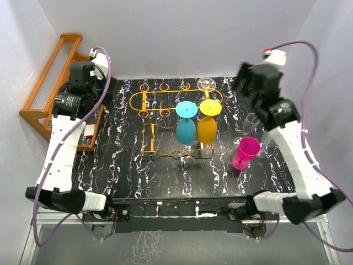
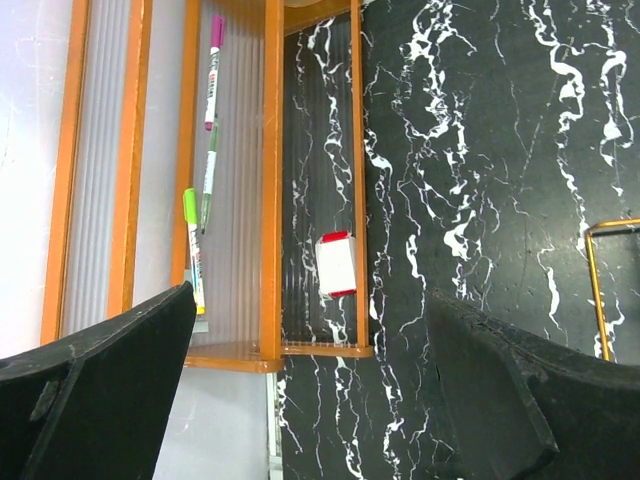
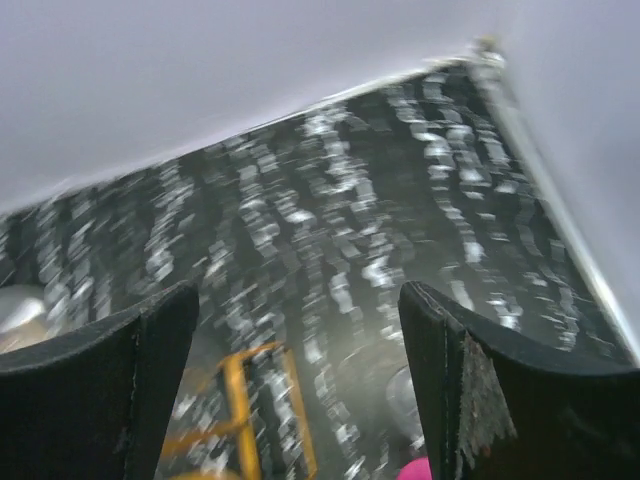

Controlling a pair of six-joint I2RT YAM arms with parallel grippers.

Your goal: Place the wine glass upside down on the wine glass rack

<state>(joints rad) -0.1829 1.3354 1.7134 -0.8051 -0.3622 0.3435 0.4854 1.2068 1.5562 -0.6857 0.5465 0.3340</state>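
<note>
The orange wire wine glass rack (image 1: 149, 118) stands mid-table. A cyan glass (image 1: 186, 130) and a yellow glass (image 1: 207, 128) hang on it upside down, with a clear glass (image 1: 206, 84) at its far right end. To the rack's right a pink wine glass (image 1: 245, 152) stands upright on the table, and a clear glass (image 1: 253, 122) stands just behind it. My right gripper (image 1: 242, 83) is raised above that area, open and holding nothing. Its blurred wrist view shows the open gripper (image 3: 300, 295), a rack bar (image 3: 235, 400) and a pink glass edge (image 3: 415, 470). My left gripper (image 1: 102, 91) is open.
A stepped orange-brown wooden shelf (image 1: 52, 83) stands at the table's left edge. In the left wrist view the open gripper (image 2: 312, 300) hangs over the shelf (image 2: 270, 200), which holds markers (image 2: 210, 70) and a white and red eraser (image 2: 336, 264). White walls enclose the table.
</note>
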